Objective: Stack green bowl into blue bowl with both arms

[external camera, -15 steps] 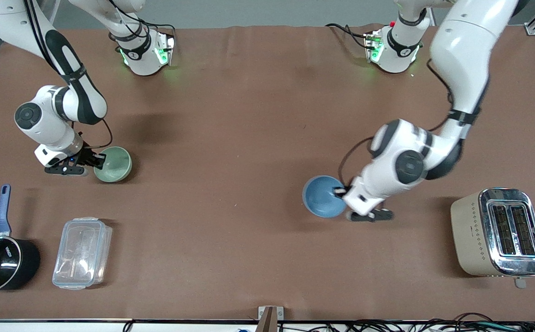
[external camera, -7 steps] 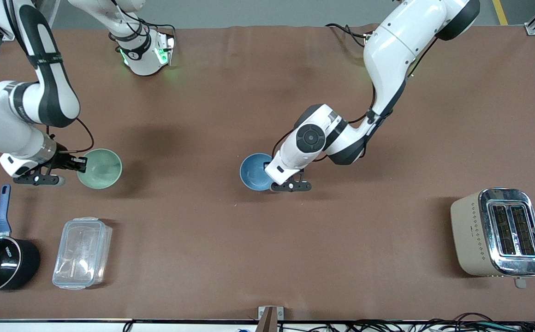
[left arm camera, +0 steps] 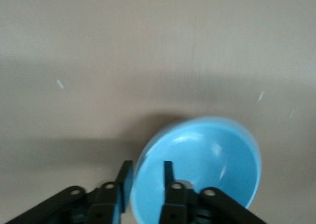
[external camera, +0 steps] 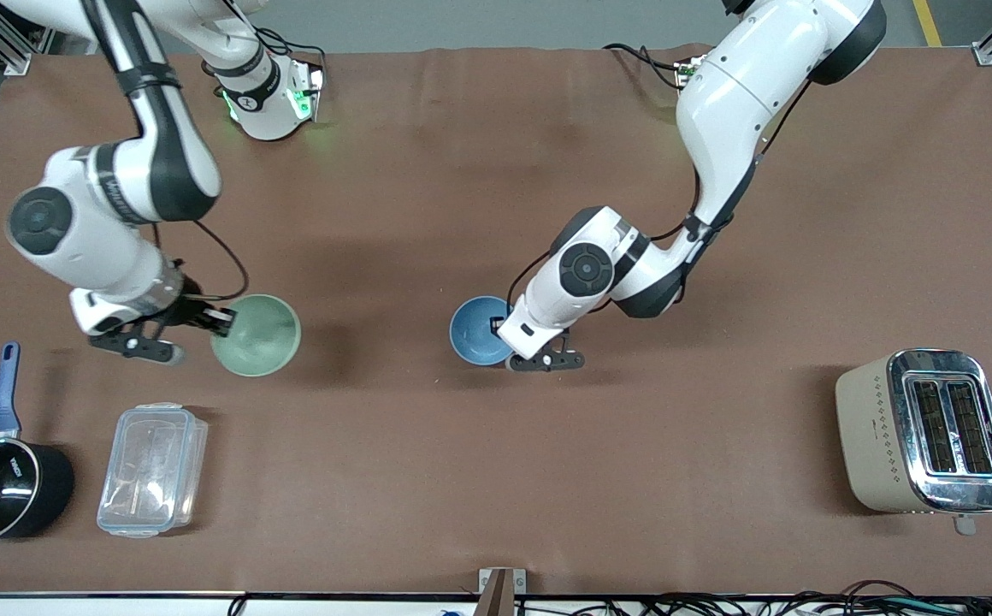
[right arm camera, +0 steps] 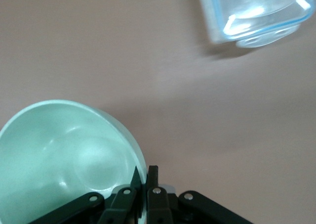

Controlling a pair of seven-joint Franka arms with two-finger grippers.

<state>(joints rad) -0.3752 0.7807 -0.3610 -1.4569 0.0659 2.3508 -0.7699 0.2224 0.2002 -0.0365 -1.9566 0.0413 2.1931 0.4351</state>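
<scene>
The green bowl [external camera: 256, 336] is pinched by its rim in my right gripper [external camera: 224, 322] and hangs tilted a little above the table toward the right arm's end. In the right wrist view the gripper [right arm camera: 144, 177] is shut on the bowl's [right arm camera: 64, 155] rim. The blue bowl [external camera: 477, 329] stands upright near the table's middle. My left gripper [external camera: 500, 324] is at its rim. In the left wrist view the gripper [left arm camera: 146, 177] stands astride the blue bowl's [left arm camera: 202, 164] rim, fingers apart, one outside and one inside.
A clear lidded container [external camera: 152, 469] and a black saucepan [external camera: 0, 488] with a blue handle stand near the front camera at the right arm's end. The container also shows in the right wrist view [right arm camera: 252, 16]. A toaster [external camera: 924, 430] stands at the left arm's end.
My left arm carried the blue bowl from near the toaster to the table's middle and stopped there. My right arm lifted the green bowl and moved it toward the middle.
</scene>
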